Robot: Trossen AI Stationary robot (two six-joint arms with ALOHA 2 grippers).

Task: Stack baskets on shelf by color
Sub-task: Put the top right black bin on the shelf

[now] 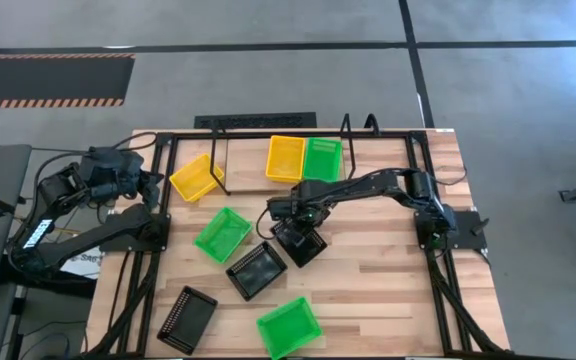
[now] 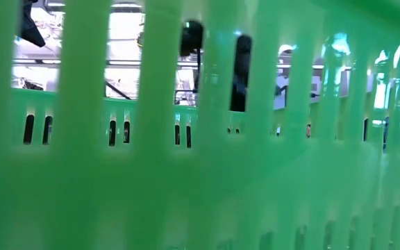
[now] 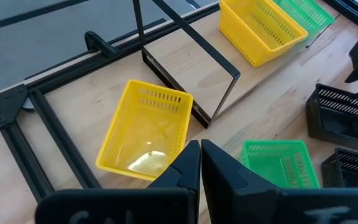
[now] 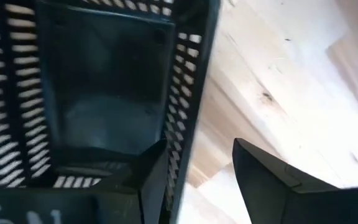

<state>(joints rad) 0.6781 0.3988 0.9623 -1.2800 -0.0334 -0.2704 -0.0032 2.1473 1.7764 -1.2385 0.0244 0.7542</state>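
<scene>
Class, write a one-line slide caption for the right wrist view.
Right gripper with open jaws astride the side wall of a black basket on the wooden table, one jaw inside and one outside.

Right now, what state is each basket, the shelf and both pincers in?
Right pincer: open, fingers straddling a wall of a black basket.
Left pincer: shut, empty, waiting at the table's left.
Shelf: holds one yellow basket beside one green basket.
Loose yellow basket: upright on the table.
Two loose green baskets: upright on the table.
Other two black baskets: on the table.
</scene>
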